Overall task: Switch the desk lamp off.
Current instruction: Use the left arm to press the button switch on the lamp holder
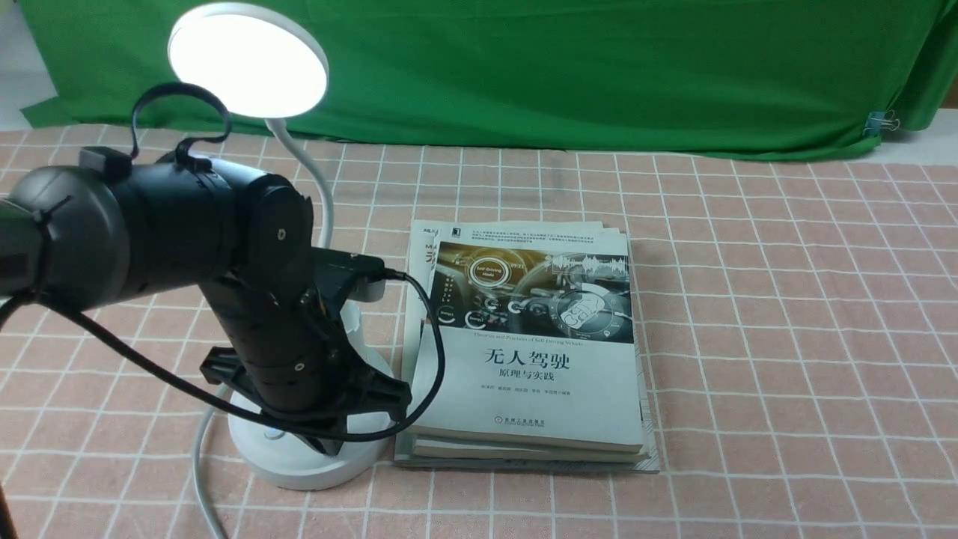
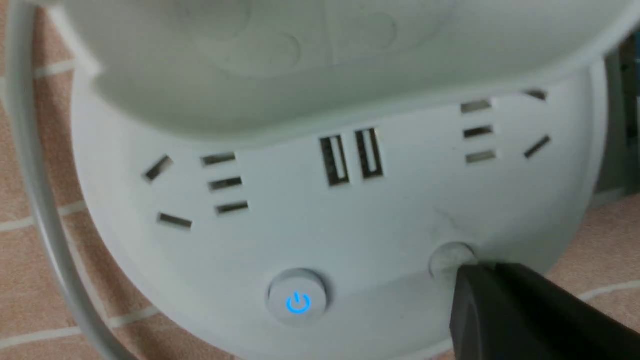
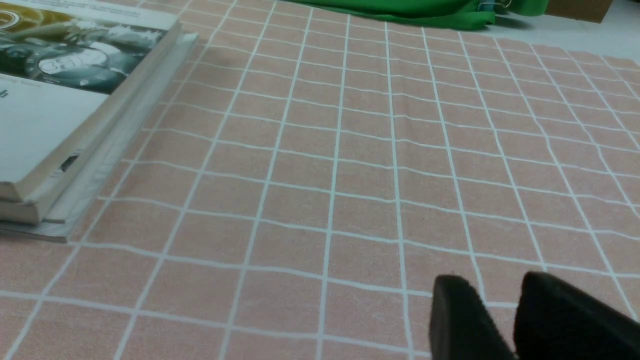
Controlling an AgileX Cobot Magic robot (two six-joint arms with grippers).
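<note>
Front, hidden: your left arm (image 1: 187, 232) covers most of the desk lamp's base (image 1: 314, 468) and its cup. Only the base's near rim and parts of its top show.
Front, lamp: the desk lamp (image 1: 247, 60) stands on the left of the checked tablecloth (image 1: 748, 337) with its disc head glowing. The base sits just beside the stack of books (image 1: 524, 359).
Front, left gripper: the left gripper (image 1: 329, 438) points down onto the base. You cannot make out its fingers here.
Front, right arm: out of frame.
Left wrist, blurred: the cup (image 2: 300, 60) is a soft white mass, cut off at the frame edge.
Left wrist, base: sockets, two USB slots (image 2: 350, 157) and a power button (image 2: 298, 300) lit blue.
Left wrist, contact: one black fingertip (image 2: 480, 295) touches the edge of the second, unlit button (image 2: 445, 257).
Left wrist, opening: both fingers show, shut together.
Right wrist, cut off: only the tips of the right gripper (image 3: 505, 310) show, at the frame corner.
Right wrist, opening: the tips are partly open and hold nothing, over bare tablecloth well away from the books.
</note>
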